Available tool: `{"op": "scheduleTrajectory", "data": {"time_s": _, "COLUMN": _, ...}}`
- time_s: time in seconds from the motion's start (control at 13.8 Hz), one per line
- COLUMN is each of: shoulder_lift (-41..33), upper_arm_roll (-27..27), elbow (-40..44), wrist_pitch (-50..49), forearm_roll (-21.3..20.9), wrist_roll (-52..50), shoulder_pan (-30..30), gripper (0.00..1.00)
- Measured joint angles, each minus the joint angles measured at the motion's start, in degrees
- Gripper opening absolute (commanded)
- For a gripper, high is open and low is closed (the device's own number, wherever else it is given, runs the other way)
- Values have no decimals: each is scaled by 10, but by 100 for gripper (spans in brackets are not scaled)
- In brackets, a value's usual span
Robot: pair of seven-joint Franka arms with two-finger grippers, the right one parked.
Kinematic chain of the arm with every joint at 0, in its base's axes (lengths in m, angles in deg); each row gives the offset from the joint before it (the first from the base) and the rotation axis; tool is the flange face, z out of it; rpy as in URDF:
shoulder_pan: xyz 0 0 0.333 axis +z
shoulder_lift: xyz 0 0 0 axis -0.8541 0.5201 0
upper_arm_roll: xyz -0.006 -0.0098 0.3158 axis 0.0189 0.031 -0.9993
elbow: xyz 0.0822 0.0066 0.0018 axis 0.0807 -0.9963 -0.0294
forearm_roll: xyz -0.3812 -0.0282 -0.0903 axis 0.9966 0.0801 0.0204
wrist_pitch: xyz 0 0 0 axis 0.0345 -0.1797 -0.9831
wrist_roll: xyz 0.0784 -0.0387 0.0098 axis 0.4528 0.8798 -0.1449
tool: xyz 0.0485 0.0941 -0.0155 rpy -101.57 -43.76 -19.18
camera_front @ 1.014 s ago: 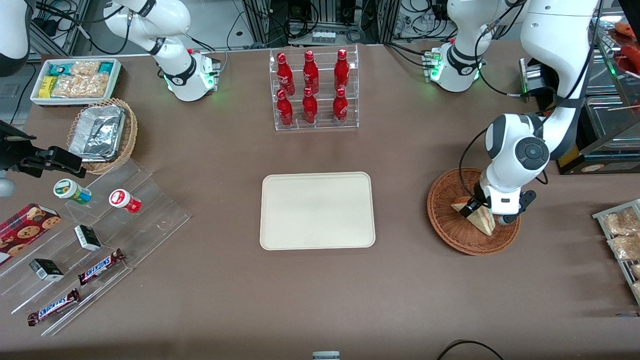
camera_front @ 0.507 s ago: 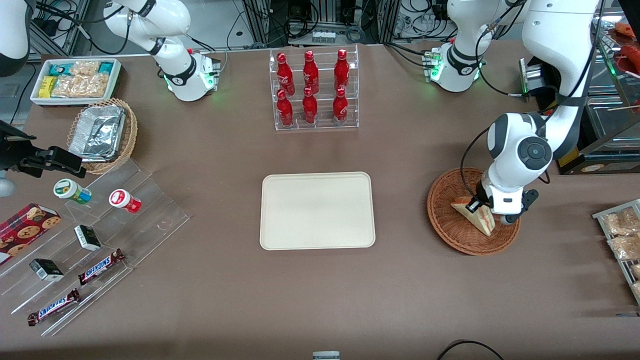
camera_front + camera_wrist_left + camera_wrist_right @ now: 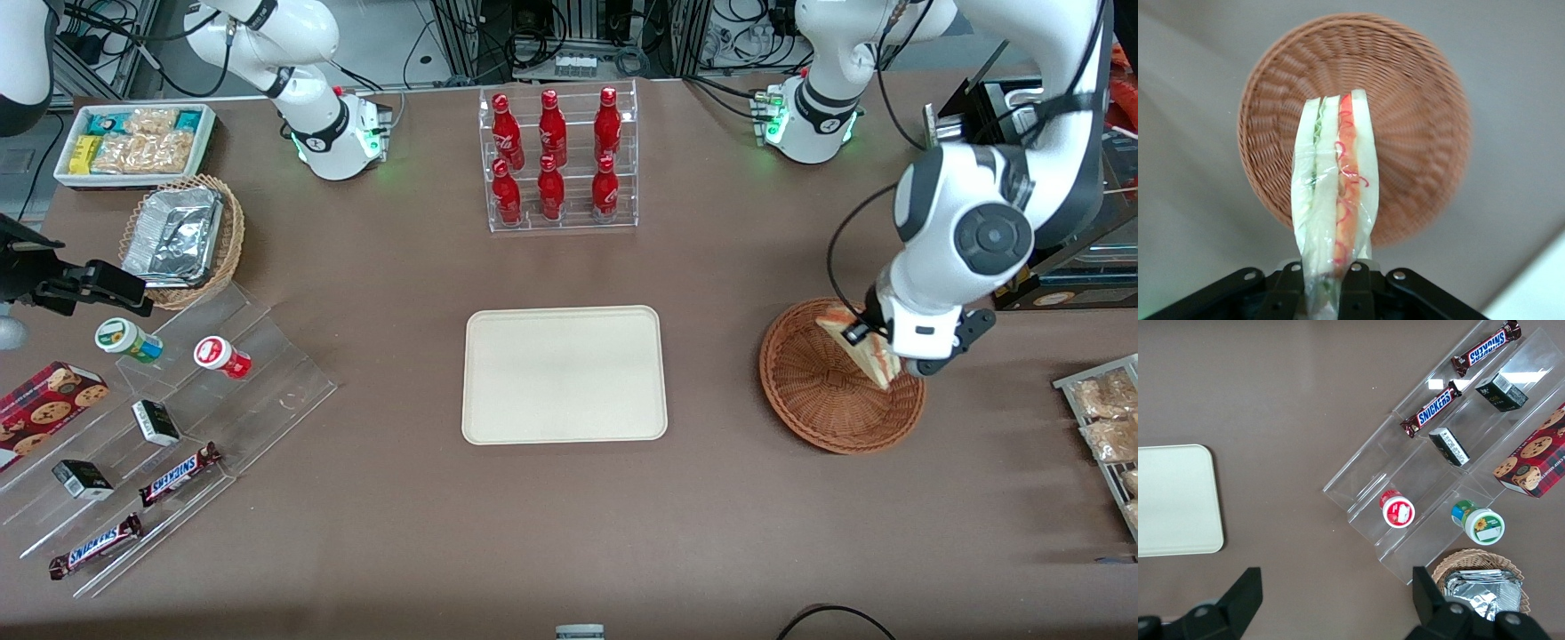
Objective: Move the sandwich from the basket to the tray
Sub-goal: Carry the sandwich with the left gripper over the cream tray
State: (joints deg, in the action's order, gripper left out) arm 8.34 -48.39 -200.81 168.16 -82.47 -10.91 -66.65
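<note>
one sandwich (image 3: 861, 348), wrapped wedge, gripped at one end by the gripper (image 3: 1328, 283); fingers (image 3: 1355, 292) clenched on the wrap, filling edge facing the wrist camera. item hangs above the basket (image 3: 813, 396), apparently clear of the weave, near the basket's one o'clock rim in the front view.

one basket, round reddish-brown wicker, nothing else visible in it.

one tray (image 3: 564, 374), cream-white, bare, on the desk (image 3: 569, 516) at the basket's nine o'clock, well apart from it.

risk, judged: the hold is on a narrow end with most of the wedge hanging free, and the wrap looks slick; a quick swing toward the tray could let it slide or pivot out of the fingers. a low carry could catch the hanging tip on the basket rim and drag the basket.

surroundings: rack of red bottles (image 3: 556, 160) at the tray's twelve o'clock; clear tiered stand (image 3: 178, 427) with snickers bars (image 3: 178, 474) toward the parked arm's end; packet rack (image 3: 1107, 418) at the basket's three o'clock. nothing stands on the brown stretch between basket and tray, so the path looks open.
</note>
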Motion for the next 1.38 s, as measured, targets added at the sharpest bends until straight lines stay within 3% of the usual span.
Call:
{"op": "scheduleTrajectory", "data": {"time_s": 0.43, "shoulder_lift": 63, "upper_arm_roll": 93, "elbow": 114, "wrist_pitch": -20, "forearm_roll": 19, "wrist_roll": -6, "shoulder_pan": -43, "gripper": 0}}
{"op": "scheduleTrajectory", "data": {"time_s": 0.94, "shoulder_lift": 239, "upper_arm_roll": 100, "elbow": 259, "wrist_pitch": 42, "forearm_roll": 17, "wrist_roll": -15, "shoulder_pan": -179, "gripper": 0}}
{"op": "scheduleTrajectory", "data": {"time_s": 1.38, "shoulder_lift": 328, "upper_arm_roll": 100, "elbow": 312, "wrist_pitch": 116, "forearm_roll": -44, "wrist_roll": -15, "shoulder_pan": -224, "gripper": 0}}
